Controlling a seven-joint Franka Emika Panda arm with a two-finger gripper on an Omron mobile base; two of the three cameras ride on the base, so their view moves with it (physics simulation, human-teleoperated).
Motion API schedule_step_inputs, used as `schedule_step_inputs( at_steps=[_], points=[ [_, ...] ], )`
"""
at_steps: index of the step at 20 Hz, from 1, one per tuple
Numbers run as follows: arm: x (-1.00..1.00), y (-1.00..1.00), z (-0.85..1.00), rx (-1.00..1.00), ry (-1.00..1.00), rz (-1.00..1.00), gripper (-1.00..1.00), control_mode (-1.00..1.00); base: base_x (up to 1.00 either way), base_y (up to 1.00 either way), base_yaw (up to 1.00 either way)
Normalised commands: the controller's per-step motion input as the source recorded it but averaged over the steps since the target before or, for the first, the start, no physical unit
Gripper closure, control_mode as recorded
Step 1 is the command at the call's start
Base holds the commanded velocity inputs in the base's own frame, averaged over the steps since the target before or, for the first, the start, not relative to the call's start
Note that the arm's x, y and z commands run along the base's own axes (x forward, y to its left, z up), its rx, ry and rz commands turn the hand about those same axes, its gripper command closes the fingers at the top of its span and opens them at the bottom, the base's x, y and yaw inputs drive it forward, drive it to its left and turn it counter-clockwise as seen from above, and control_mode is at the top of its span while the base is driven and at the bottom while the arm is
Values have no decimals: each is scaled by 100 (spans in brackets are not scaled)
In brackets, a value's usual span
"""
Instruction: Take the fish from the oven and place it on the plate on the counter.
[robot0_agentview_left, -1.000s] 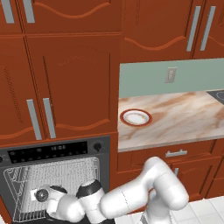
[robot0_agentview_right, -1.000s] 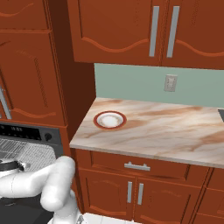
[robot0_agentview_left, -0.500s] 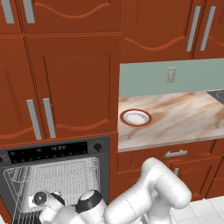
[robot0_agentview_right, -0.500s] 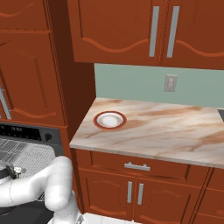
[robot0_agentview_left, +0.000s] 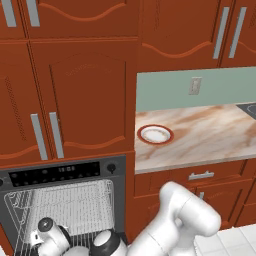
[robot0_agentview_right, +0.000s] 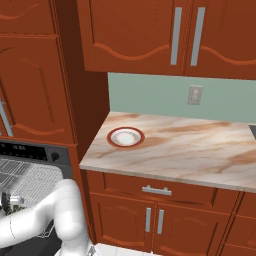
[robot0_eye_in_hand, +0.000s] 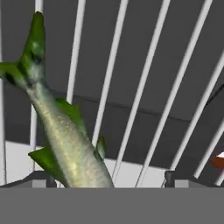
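The oven (robot0_agentview_left: 65, 200) stands open low in the tall cabinet run, its wire rack (robot0_agentview_left: 75, 205) showing pale behind the control panel (robot0_agentview_left: 60, 173). In the hand view the fish (robot0_eye_in_hand: 65, 131) rises from between the two dark finger tips (robot0_eye_in_hand: 43, 178), tail fin up at the upper left, its greenish body slanting down to the gripper (robot0_eye_in_hand: 109, 181), with the rack's white wires (robot0_eye_in_hand: 148, 96) close behind it. The fish's lower body runs down by the left tip and well apart from the right one; whether the jaws actually press on it I cannot tell. In the left base view the hand (robot0_agentview_left: 50, 235) sits at the oven's lower front, the arm (robot0_agentview_left: 175, 220) bending down to it from the right. The plate (robot0_agentview_left: 155, 134) sits bare on the counter (robot0_agentview_left: 210, 140) near its left end, close to the cabinet side wall; in the right base view the plate (robot0_agentview_right: 126, 137) has bare marbled stone spreading to its right toward the front edge (robot0_agentview_right: 165, 176).
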Motion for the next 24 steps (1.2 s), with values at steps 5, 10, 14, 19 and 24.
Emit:
schedule_step_inputs(
  at_steps=[5,10,14,19,24],
  points=[
    [-68,0,-25,-3,13,9,-100,-100,0,0,0],
    [-31,-3,0,0,11,10,-100,-100,0,0,0],
    [-11,0,-1,0,0,9,-100,-100,0,0,0],
    [-15,0,-31,0,1,7,-100,-100,0,0,0],
    [-14,0,-31,0,0,3,-100,-100,0,0,0]
  ],
)
